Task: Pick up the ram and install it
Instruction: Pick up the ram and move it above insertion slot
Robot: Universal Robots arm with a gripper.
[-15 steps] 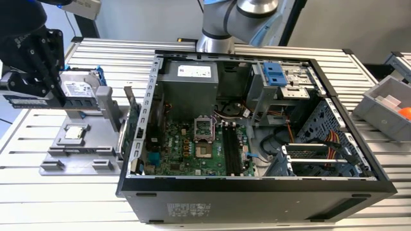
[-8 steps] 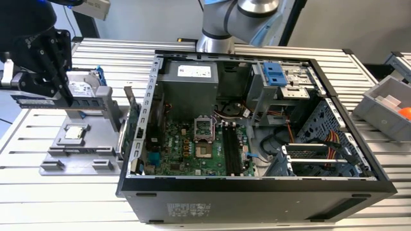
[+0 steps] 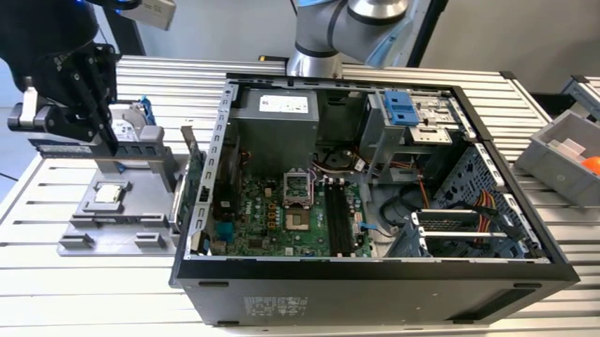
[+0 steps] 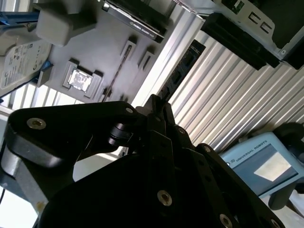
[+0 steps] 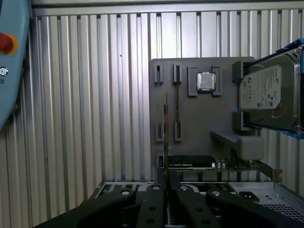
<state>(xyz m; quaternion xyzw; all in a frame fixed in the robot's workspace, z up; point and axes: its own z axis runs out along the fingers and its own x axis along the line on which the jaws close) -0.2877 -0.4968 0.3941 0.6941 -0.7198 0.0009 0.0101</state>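
computer case (image 3: 375,270), lid off, stands on the slatted table (image 3: 75,295) beside the grey holder (image 3: 84,235), on the exterior view's right of it. inside it lie a green motherboard (image 3: 272,217) with long black slots (image 3: 338,217), a power supply (image 3: 281,105) and a blue-fronted drive cage (image 3: 408,109). beyond the case from the holder, a grey bin (image 3: 553,151) holds something orange (image 3: 589,165).

the holder carries a processor chip (image 5: 205,81), a hard drive (image 5: 268,97) in a blue frame, a second stick (image 5: 177,102) seated in its brackets, and a green card (image 3: 194,184) standing on edge at the side nearest the case.

the first wrist view gives the ram (image 5: 165,128) edge-on, a thin line over the holder just beside the seated stick. the second wrist view gives its flat dark face instead, plus a light blue pendant (image 4: 259,161).

the gripper (image 5: 166,183) hangs over the holder with its jaws clamped on the middle of the ram. the stick juts out sideways on both sides of the fingertips. whether it touches the holder, i cannot tell.
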